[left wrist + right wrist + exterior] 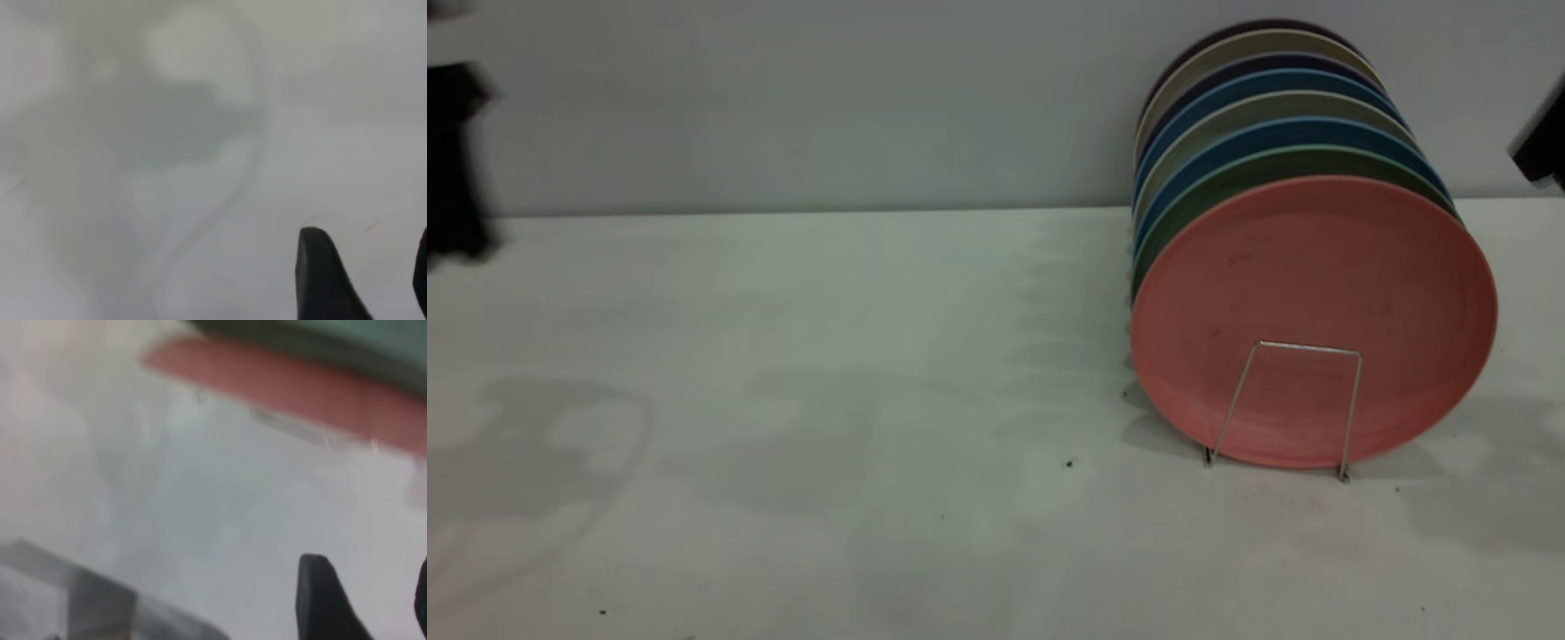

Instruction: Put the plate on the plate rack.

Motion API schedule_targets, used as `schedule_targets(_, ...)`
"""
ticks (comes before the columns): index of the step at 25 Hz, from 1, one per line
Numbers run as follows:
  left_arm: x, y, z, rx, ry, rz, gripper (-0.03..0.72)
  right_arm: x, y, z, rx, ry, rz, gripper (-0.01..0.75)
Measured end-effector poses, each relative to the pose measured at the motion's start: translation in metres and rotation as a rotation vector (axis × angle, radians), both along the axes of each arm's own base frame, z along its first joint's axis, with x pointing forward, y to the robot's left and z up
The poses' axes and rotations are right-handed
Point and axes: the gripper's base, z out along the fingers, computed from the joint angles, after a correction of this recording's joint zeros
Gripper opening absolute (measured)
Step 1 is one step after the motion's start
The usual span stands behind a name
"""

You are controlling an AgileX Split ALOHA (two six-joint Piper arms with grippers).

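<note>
Nearest the exterior camera lay the bare white table [800, 498], marked with a few dark specks and soft shadows. The plate rack [1285, 404] served as landmark: its front wire loop stood on the table with both feet down. Directly behind that loop, the plate [1316, 302] stood on edge, its salmon-pink face turned toward the camera, its lower rim down at the rack's base and leaning back on the plates behind. Behind it ran a row of other upright plates [1263, 98], packed one against the next: dark green, then blue, olive, blue again, and beige and dark rims farthest back, close to the pale wall [800, 107].

Far to the left of the rack, the left arm [454, 169] showed as a dark shape at the table's back edge. Its gripper [363, 280] hung over bare table with fingers spread apart and nothing between them. To the right of the rack, beyond the plate row, a bit of the right arm [1543, 142] showed. The right gripper [363, 600] was likewise parted and empty, over the table near the plate's rim.
</note>
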Motion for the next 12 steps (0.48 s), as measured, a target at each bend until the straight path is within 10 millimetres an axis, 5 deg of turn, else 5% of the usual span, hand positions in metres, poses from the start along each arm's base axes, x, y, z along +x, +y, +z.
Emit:
schedule_targets(3, -0.019, 0.004, 0.034, 0.071, -0.051, 0.021, 0.37, -0.014, -0.005, 0.012, -0.093, 0.031, 0.021, 0.356)
schedule_targets(8, -0.074, -0.002, 0.099, 0.086, -0.22, 0.037, 0.37, -0.05, -0.011, 0.059, -0.246, -0.033, -0.008, 0.356)
schedule_targets(12, -0.125, -0.009, 0.119, 0.086, -0.294, 0.051, 0.37, -0.085, -0.005, 0.091, -0.258, -0.119, -0.024, 0.357)
